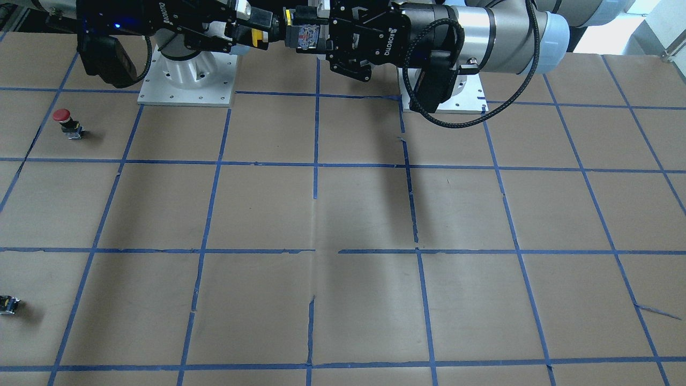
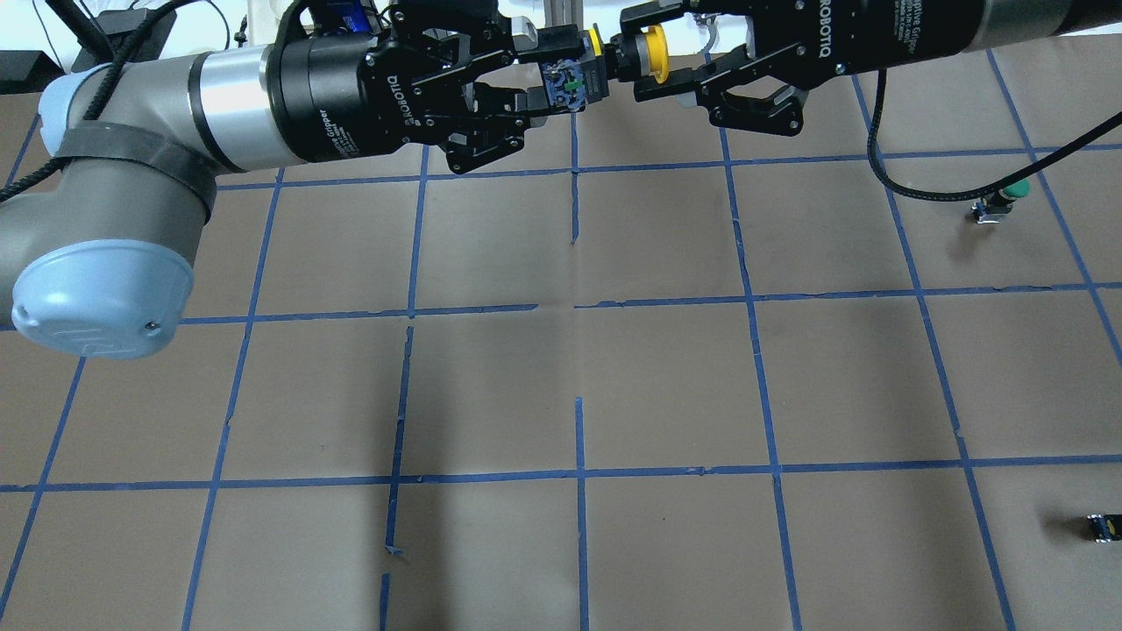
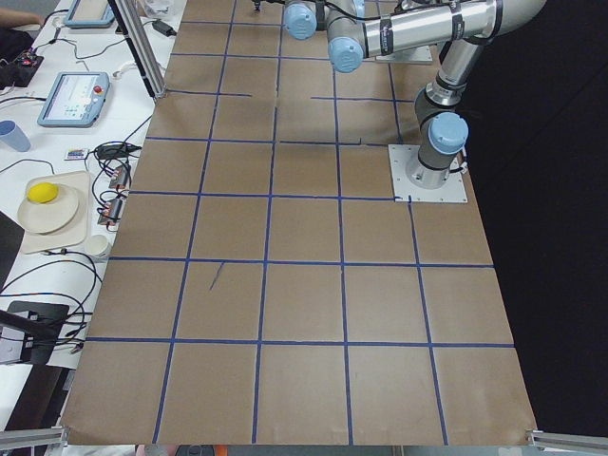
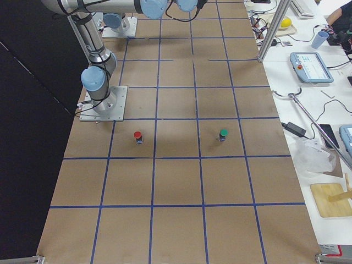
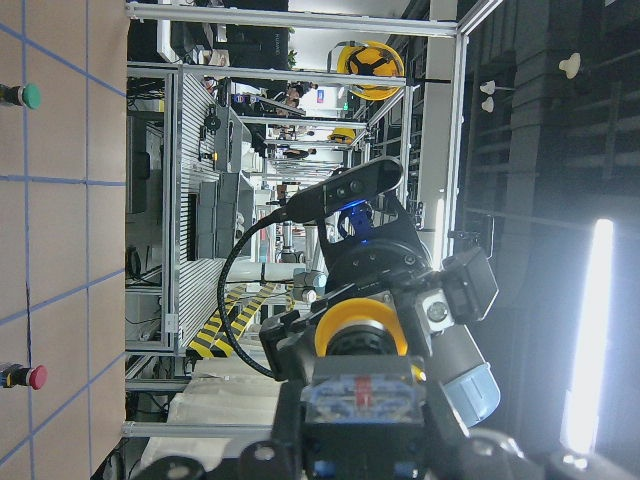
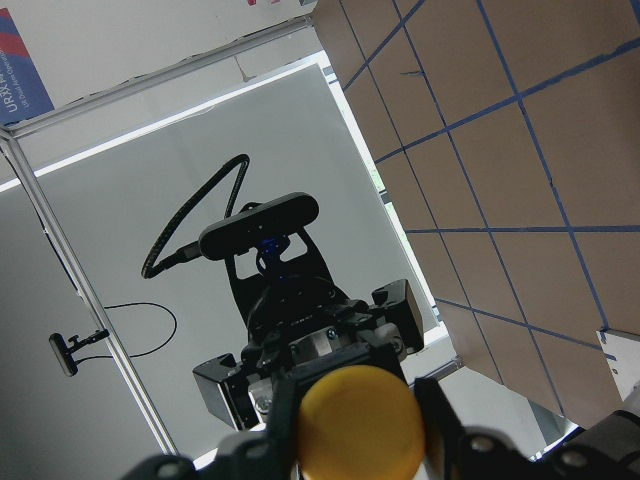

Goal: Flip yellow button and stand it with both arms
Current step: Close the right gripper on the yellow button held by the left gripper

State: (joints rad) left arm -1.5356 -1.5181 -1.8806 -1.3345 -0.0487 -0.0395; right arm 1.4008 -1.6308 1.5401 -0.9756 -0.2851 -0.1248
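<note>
The yellow button (image 2: 655, 54) is held in the air near the robot's bases, lying on its side between both grippers. My left gripper (image 2: 561, 74) is shut on its block body (image 1: 305, 35). My right gripper (image 2: 635, 54) is closed around the yellow cap end, with a finger on each side of the cap (image 6: 360, 425). The left wrist view shows the block body low in the frame and the cap (image 5: 360, 320) behind it. In the front-facing view my left gripper (image 1: 303, 33) is on the right and my right gripper (image 1: 257, 32) is on the left.
A red-capped button (image 1: 63, 119) stands on the table on my right side. A green-capped button (image 2: 1008, 194) stands farther out on that side. Blue tape lines grid the brown table (image 2: 666, 386).
</note>
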